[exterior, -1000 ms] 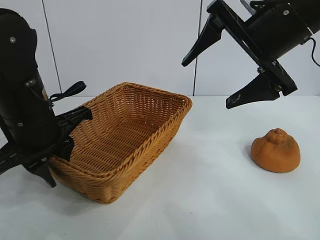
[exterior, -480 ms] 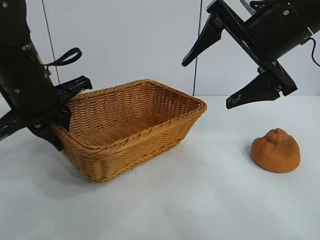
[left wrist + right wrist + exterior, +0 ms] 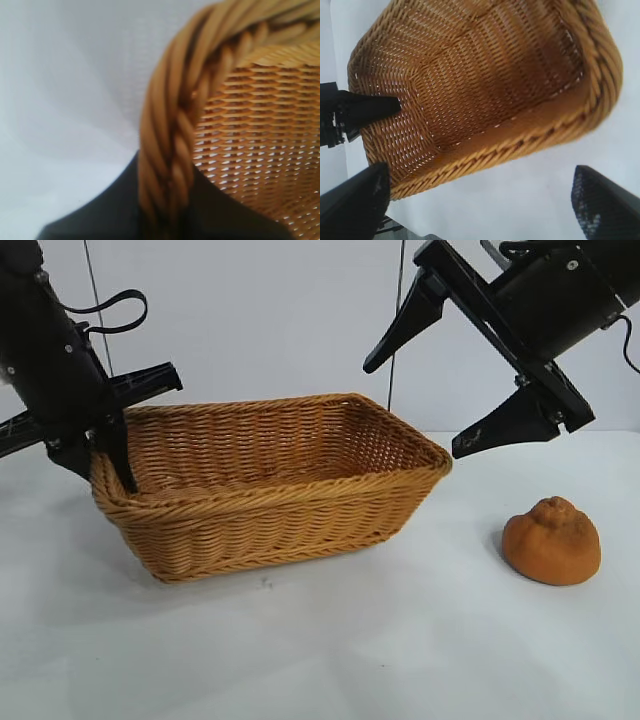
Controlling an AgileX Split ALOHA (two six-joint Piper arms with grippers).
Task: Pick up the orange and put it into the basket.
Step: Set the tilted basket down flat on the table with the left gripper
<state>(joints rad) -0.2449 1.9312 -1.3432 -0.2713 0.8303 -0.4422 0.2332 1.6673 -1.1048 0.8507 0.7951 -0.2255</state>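
White tabletop and a pale panelled wall frame the scene. High on the right, the right gripper (image 3: 470,365) hangs with its jaws spread wide and nothing between them; the orange (image 3: 551,541) sits on the table below it and slightly to its right, clearly the nearer arm's job. Well apart to the left stands the basket (image 3: 300,508), long axis running left to right, its left rim pinched by the clenched left gripper (image 3: 105,430).
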